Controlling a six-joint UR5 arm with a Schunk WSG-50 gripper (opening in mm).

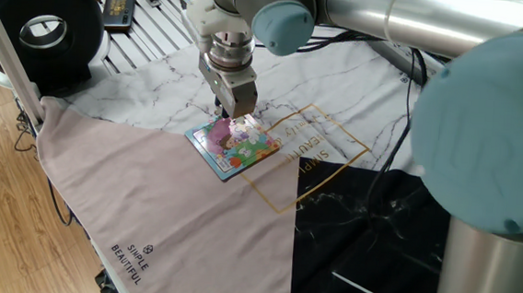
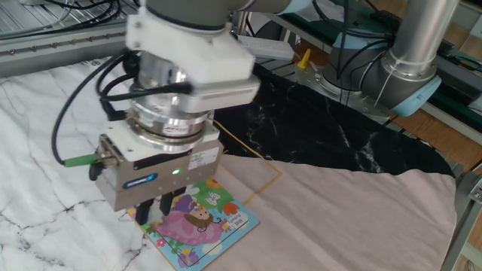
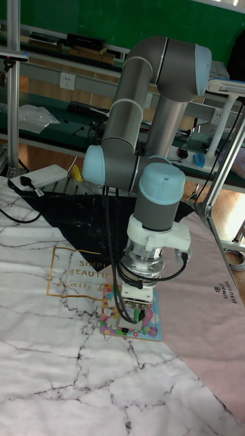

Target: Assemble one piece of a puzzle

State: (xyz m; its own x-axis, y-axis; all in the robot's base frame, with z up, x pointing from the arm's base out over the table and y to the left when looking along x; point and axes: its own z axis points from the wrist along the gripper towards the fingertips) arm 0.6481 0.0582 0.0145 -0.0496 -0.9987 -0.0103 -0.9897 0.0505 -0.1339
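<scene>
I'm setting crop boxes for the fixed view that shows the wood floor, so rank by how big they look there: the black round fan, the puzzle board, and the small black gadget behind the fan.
1. Black round fan, clearly the biggest in the view.
2. Puzzle board.
3. Small black gadget.

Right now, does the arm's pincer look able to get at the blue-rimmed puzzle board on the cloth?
Probably yes. The pincer hangs right over the puzzle board, its fingertips just above the board, with nothing between them. The loose piece itself is not discernible under the fingers.
</scene>
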